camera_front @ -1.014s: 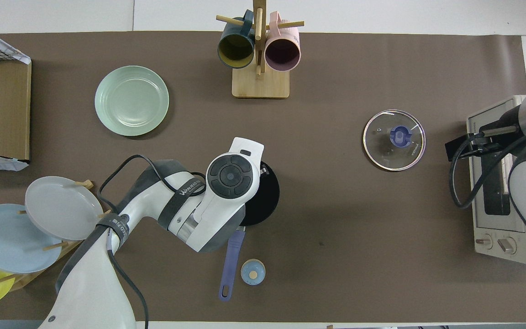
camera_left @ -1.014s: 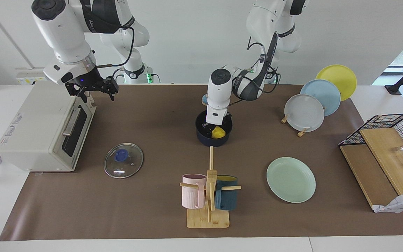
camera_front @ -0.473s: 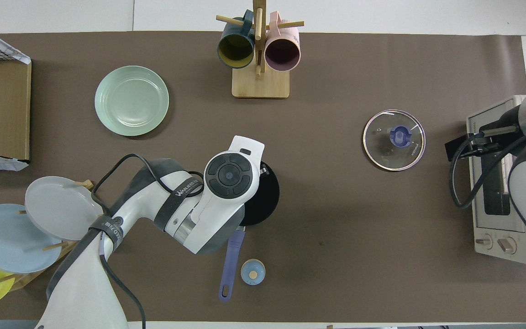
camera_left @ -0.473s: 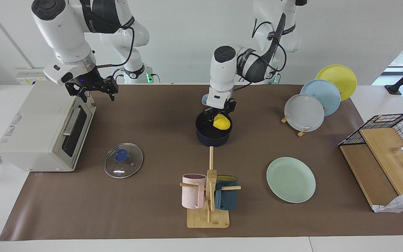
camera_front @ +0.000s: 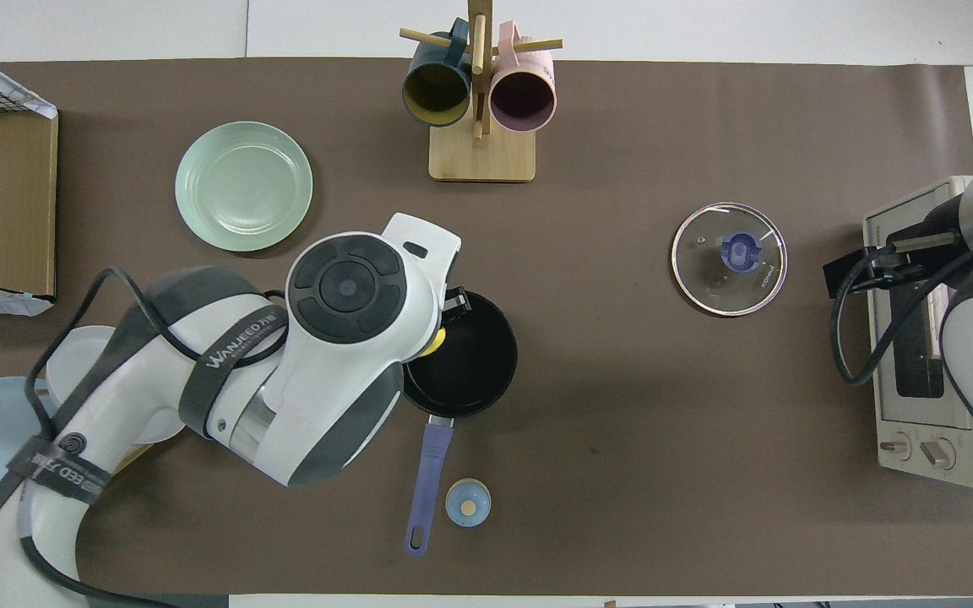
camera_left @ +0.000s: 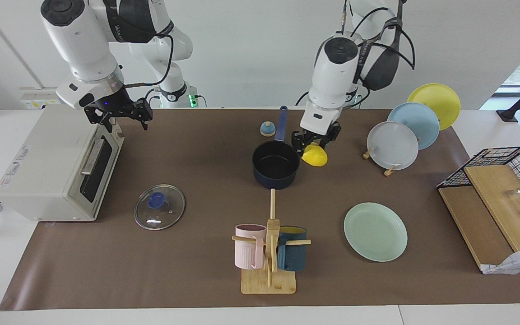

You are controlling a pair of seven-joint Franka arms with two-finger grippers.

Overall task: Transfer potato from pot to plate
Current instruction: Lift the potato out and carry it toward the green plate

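My left gripper [camera_left: 313, 148] is shut on the potato [camera_left: 314, 156], a small glossy yellow lump. It hangs in the air over the brown mat, just beside the pot's rim toward the left arm's end. In the overhead view only a yellow sliver of the potato [camera_front: 436, 340] shows under the arm's wrist. The pot [camera_left: 276, 168], navy blue with a black inside [camera_front: 471, 359], holds nothing, and its long handle points toward the robots. The mint-green plate [camera_left: 375, 231] [camera_front: 243, 186] lies bare, farther from the robots than the pot. My right gripper [camera_left: 118, 115] waits open above the toaster oven.
A toaster oven [camera_left: 52, 167] stands at the right arm's end, with a glass lid [camera_left: 159, 206] beside it. A mug rack [camera_left: 269, 253] stands farther from the robots than the pot. A rack of plates [camera_left: 393, 145] and a wire basket [camera_left: 499, 180] stand at the left arm's end. A small blue knob [camera_left: 267, 129] lies by the pot handle.
My left gripper has lifted the potato out of the pot and carried it up and toward the left arm's end. The right arm has not moved.
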